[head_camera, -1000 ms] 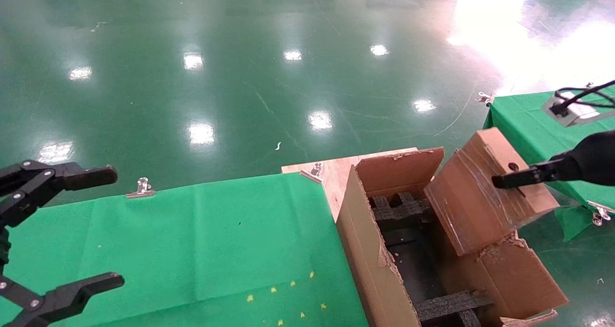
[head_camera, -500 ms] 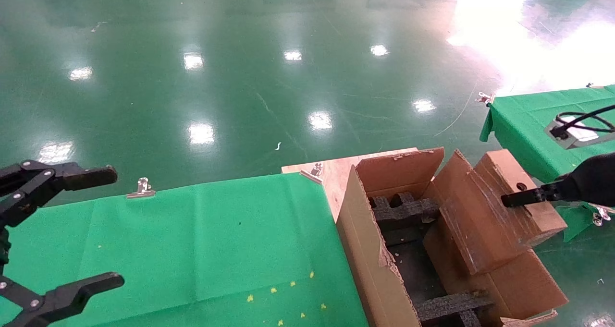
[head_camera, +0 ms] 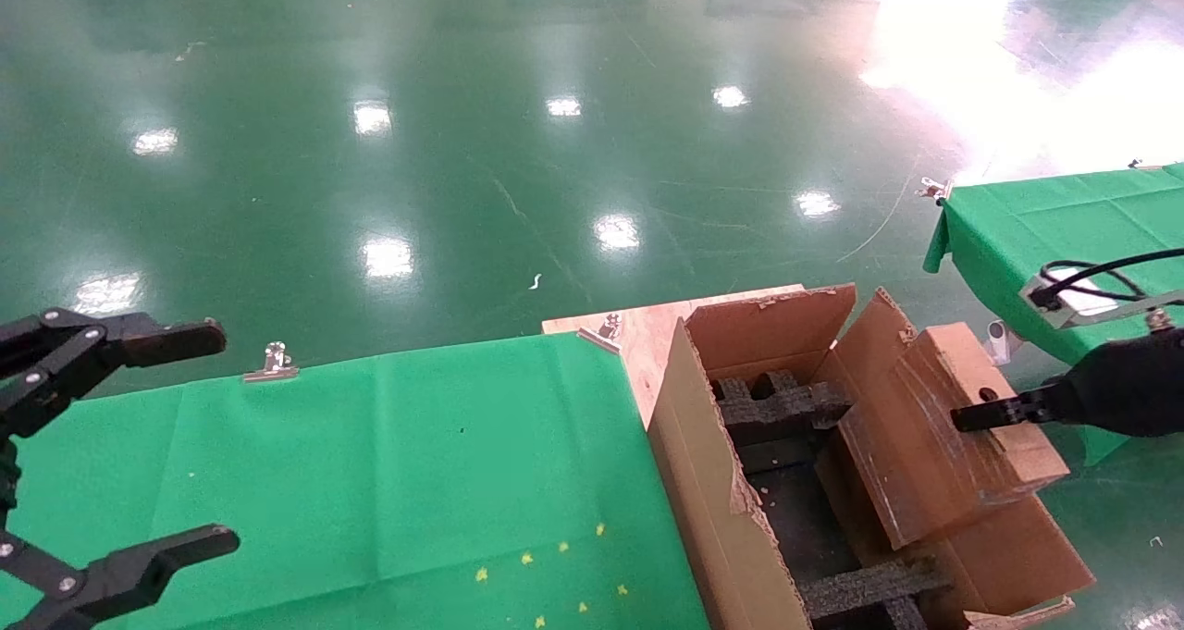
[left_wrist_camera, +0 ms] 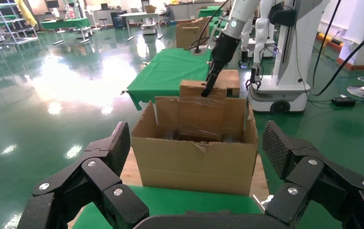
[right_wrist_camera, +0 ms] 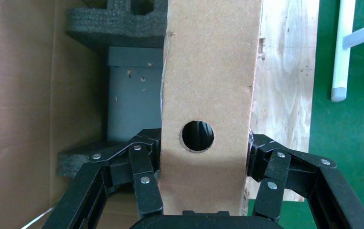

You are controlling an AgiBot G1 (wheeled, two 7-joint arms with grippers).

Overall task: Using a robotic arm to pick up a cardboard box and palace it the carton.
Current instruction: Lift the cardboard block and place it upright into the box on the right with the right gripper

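While left gripper (head_camera: 111,445) idles open, right gripper (right_wrist_camera: 201,164) clamps cardboard box (head_camera: 962,426) over carton (head_camera: 712,482).

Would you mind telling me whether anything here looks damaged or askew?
The carton has ragged, torn edges along its near wall and flaps. The cardboard box, clamped by the right gripper, sits tilted, only partly lowered among the black foam dividers. The left gripper hangs open, idle.
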